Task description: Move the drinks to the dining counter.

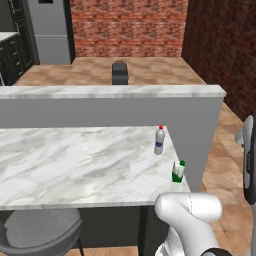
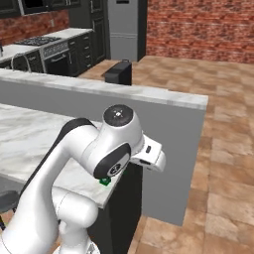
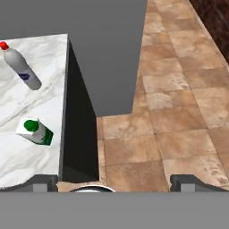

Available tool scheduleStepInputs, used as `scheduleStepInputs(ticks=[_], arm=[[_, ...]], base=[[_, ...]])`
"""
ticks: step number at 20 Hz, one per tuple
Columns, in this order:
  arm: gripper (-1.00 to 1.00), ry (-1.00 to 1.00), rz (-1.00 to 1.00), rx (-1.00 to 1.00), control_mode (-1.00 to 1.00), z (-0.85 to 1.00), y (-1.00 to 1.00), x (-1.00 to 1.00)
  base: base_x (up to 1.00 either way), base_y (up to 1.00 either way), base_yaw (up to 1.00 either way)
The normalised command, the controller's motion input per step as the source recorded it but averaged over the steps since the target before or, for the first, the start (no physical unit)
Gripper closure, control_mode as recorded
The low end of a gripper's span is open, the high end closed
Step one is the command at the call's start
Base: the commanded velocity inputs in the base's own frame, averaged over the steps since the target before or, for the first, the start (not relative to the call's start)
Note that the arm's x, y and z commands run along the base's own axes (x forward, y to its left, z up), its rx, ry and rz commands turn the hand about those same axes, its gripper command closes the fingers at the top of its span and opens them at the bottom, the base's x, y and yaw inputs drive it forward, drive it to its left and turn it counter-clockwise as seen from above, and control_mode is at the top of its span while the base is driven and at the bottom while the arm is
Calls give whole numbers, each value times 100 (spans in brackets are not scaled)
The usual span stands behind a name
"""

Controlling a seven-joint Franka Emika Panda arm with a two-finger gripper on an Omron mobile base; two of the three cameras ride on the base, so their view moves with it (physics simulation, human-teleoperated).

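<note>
The dining counter (image 1: 75,165), a white marble slab with grey veins, carries two of the drinks near its right end. The slim clear bottle (image 1: 159,140) with a red cap and purple label stands upright close to the counter's right edge, on the side nearer the higher grey ledge (image 1: 110,92); whether it holds any liquid cannot be told. The green-and-white carton (image 1: 178,171) stands upright nearer the counter's front right corner, just inside the edge and apart from the bottle, its green cap on. A dark toaster (image 1: 120,73) sits beyond the ledge, and a grey round stool (image 1: 40,230) stands below the counter's front edge. In the hand view the gripper (image 3: 114,182) hangs past the counter's right end, over the brown tiled floor (image 3: 179,112), its jaws spread wide with nothing between them.
</note>
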Motion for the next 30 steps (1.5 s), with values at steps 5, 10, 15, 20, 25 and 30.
scheduleStepInputs(ticks=[5, 10, 15, 20, 25, 30], arm=[[-100, 0, 0, 0, 100, 0, 0, 0], [-100, 0, 0, 0, 100, 0, 0, 0], [-100, 0, 0, 0, 100, 0, 0, 0], [-100, 0, 0, 0, 100, 0, 0, 0], [-100, 0, 0, 0, 100, 0, 0, 0], [-100, 0, 0, 0, 100, 0, 0, 0]], base=[[0, -100, 0], [0, -100, 0], [23, -100, 0], [71, -100, 0], [100, -98, 1], [100, -75, 0]])
